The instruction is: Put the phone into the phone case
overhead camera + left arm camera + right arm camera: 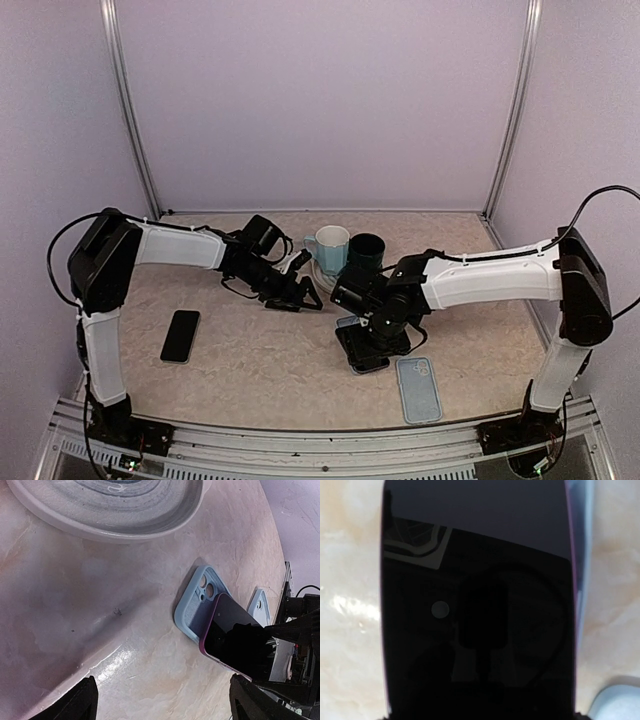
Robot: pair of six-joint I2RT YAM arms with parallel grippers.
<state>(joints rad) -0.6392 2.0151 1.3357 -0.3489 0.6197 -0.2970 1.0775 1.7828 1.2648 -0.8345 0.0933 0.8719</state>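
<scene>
A purple-edged phone (pixel 231 632) with a dark screen lies tilted, its far end resting over a light blue phone case (pixel 192 607) on the table. My right gripper (pixel 372 340) is shut on the phone's near end. In the right wrist view the phone (pixel 475 580) fills the frame and hides the fingers, and the case's edge (pixel 582 555) shows along its right side. In the top view only a sliver of the case (pixel 347 322) shows beside the phone (pixel 366 353). My left gripper (pixel 165 705) is open and empty, hovering left of the case, also seen from above (pixel 300 292).
A second blue case (pixel 418 389) lies near the front right. A second black phone (pixel 180 335) lies at the left. A light blue mug (pixel 329 246) and a dark cup (pixel 366 251) stand behind, by a grey plate (pixel 115 515).
</scene>
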